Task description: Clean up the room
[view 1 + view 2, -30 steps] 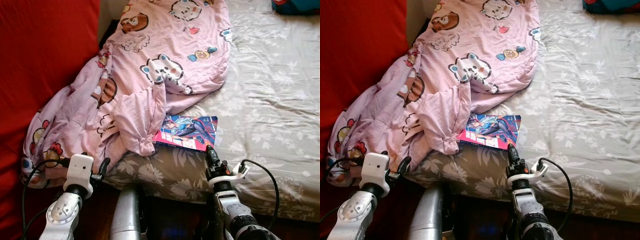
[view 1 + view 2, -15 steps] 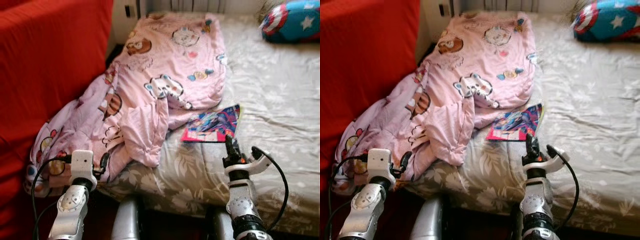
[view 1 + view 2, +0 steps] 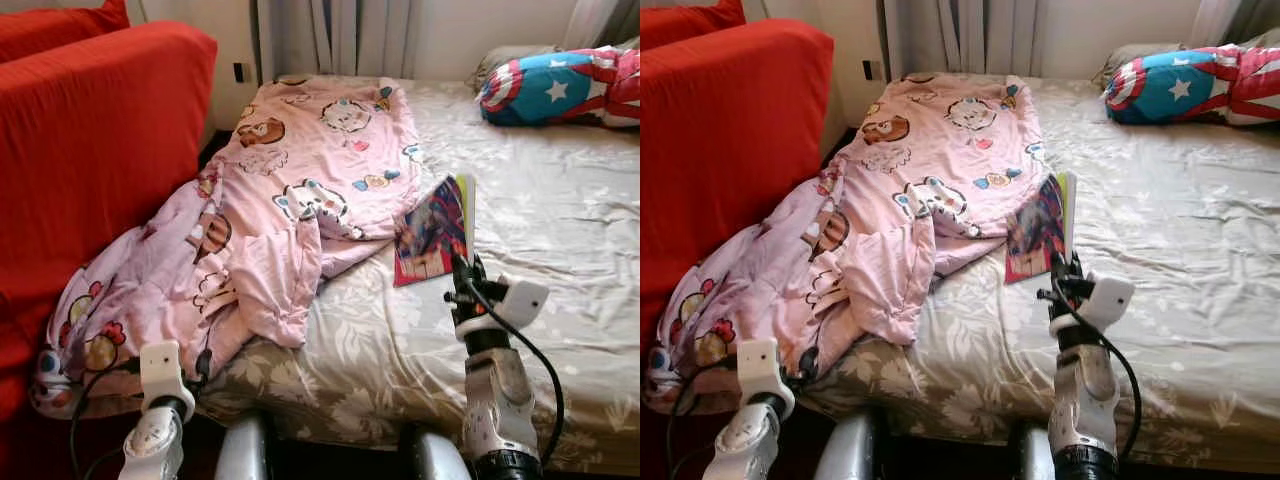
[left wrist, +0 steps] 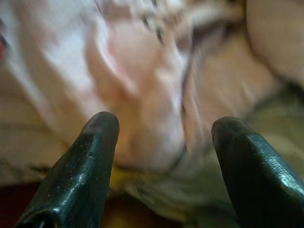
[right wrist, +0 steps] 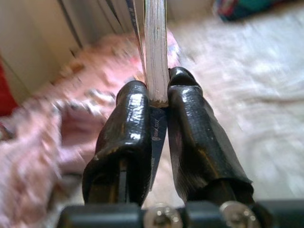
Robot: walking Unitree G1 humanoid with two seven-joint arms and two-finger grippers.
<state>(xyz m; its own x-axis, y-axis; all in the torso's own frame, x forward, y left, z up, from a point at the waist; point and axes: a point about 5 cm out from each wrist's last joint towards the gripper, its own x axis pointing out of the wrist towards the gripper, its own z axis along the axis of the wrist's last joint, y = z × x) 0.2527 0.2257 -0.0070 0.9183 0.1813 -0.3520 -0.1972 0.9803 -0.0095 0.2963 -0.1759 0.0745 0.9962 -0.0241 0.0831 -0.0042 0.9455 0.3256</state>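
Right gripper (image 5: pixel 156 95) jaws clamped on the lower edge of a thin colourful comic book (image 3: pixel 432 230) — book lifted off the bed, standing nearly upright on edge above the grey floral bedsheet (image 3: pixel 560 250), page edges facing the wrist camera. Book sits just beside the crumpled pink cartoon-print blanket (image 3: pixel 290 200), which covers the bed's left side and spills over the edge toward the red sofa (image 3: pixel 90 150). Left gripper (image 4: pixel 164 133) low at the bed's near-left corner, jaws apart, nothing between them — pointed at blanket folds, blurred. Blue, red and white star-print pillow (image 3: pixel 560 85) at the head of the bed, well apart from the book. Grey curtains (image 3: pixel 330 35) behind the bed.
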